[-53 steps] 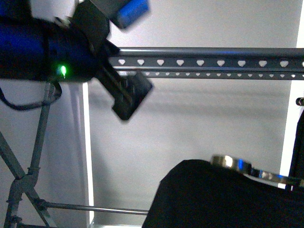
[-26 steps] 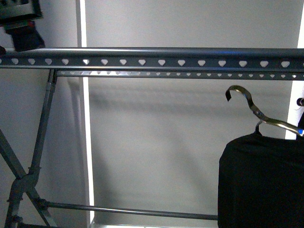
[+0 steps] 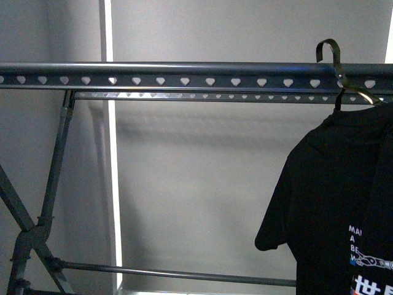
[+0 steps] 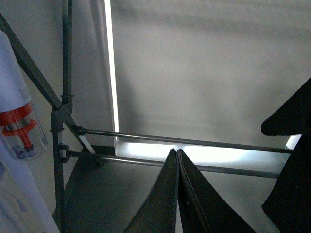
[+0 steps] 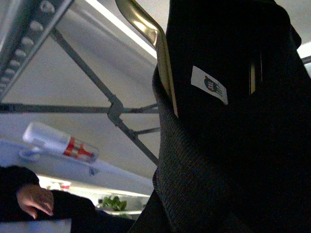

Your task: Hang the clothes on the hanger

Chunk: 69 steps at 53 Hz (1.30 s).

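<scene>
The clothes (image 3: 325, 196), a black short-sleeved shirt with white print, hang on a shiny wire hook (image 3: 331, 55) at the right of the front view. The hook's top reaches above the rail of the hanger (image 3: 184, 77), a dark grey rack with a row of heart-shaped holes. Whether the hook rests on the rail I cannot tell. My right gripper is shut on the clothes (image 5: 233, 136), whose black fabric fills the right half of the right wrist view and hides the jaws. My left gripper (image 4: 177, 160) is shut and empty, low before the rack's lower bars (image 4: 184, 141). Neither arm shows in the front view.
The rack's crossed legs (image 3: 31, 227) stand at the left, and a lower crossbar (image 3: 178, 273) runs along the bottom. A bright vertical strip (image 3: 110, 153) lines the grey wall behind. A white bottle with a red band (image 4: 19, 121) sits to one side. A person's hand (image 5: 31, 199) shows in the right wrist view.
The shirt has risen from the lower right until its hook tops the rail. The left arm, in front of the rail a second ago, has left the front view.
</scene>
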Motion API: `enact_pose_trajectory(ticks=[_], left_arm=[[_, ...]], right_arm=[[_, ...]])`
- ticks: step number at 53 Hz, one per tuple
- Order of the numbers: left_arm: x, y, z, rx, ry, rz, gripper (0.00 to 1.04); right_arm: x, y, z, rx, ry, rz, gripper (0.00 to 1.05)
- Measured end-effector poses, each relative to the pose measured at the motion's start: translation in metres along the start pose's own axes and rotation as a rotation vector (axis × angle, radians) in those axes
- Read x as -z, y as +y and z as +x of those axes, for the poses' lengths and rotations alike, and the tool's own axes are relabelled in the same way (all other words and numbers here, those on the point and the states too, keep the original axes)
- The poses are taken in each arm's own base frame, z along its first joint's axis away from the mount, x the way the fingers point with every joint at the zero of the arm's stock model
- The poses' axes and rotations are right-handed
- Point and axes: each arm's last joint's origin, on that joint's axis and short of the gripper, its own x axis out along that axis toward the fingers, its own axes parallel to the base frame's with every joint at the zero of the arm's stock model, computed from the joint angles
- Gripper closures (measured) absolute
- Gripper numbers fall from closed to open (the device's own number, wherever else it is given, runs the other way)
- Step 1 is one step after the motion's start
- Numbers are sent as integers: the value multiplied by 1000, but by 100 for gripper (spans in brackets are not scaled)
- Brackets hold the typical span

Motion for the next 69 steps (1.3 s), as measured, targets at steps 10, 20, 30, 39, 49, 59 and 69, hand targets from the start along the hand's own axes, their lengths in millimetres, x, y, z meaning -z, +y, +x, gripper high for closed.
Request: enact_pose_trajectory(ticks=[10, 20, 30, 39, 49, 59, 69], left_arm=[[26, 0, -24, 6, 8, 2, 101], [45, 0, -45, 6, 4, 2, 101], [56, 1, -59, 6, 1, 2, 101], [63, 1, -68, 6, 3, 2, 101], [70, 1, -79, 6, 2, 2, 101], [77, 1, -87, 7, -11, 3, 101], [75, 1, -93, 6, -24, 5, 101]], right_arm=[[-27, 1, 8, 33, -77, 138, 101], [-50, -9, 17, 97, -131, 234, 101], [-46, -23, 24, 139, -125, 251, 101], [-24, -42, 33, 170, -102, 257, 101], [18, -47, 36, 205, -129, 80, 75], [58, -9, -3, 176, -373, -335, 37], [111, 18, -66, 199, -642, -614, 6]])
